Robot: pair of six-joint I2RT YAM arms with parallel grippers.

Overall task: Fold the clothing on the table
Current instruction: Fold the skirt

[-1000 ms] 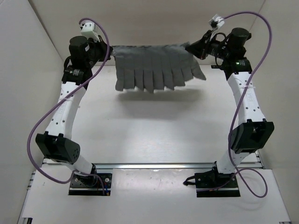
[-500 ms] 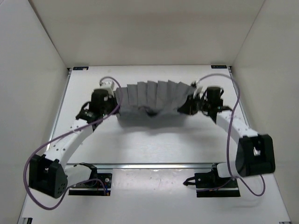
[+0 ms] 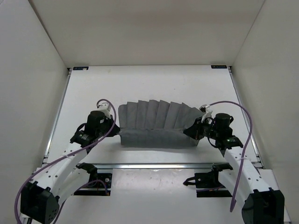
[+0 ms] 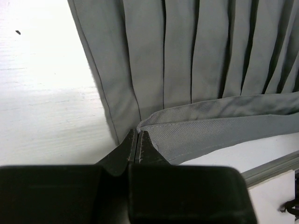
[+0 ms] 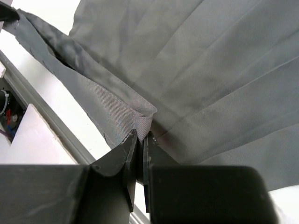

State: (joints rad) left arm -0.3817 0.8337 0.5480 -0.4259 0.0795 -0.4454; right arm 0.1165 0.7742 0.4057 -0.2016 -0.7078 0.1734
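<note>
The clothing (image 3: 156, 121), a grey pleated skirt, lies on the white table (image 3: 149, 84) near its front edge, pleats fanned out away from me and the waistband (image 3: 154, 138) folded back over them toward the near side. My left gripper (image 3: 117, 132) is shut on the left end of the waistband (image 4: 205, 133); the closed tips (image 4: 137, 133) pinch its corner. My right gripper (image 3: 192, 132) is shut on the right end, with the fabric corner (image 5: 140, 119) between the tips (image 5: 140, 136). Both grippers sit low, a little above the table.
A silver metal rail (image 3: 154, 165) runs along the near table edge just in front of the skirt, also seen as the rail (image 5: 42, 116) beside the right gripper. White walls (image 3: 28, 70) enclose the table on three sides. Purple cables (image 3: 233, 140) loop off both arms.
Both arms have swung down and toward me from the raised far position, carrying the waistband. The skirt went from hanging in the air to lying on the table with its waistband folded forward.
</note>
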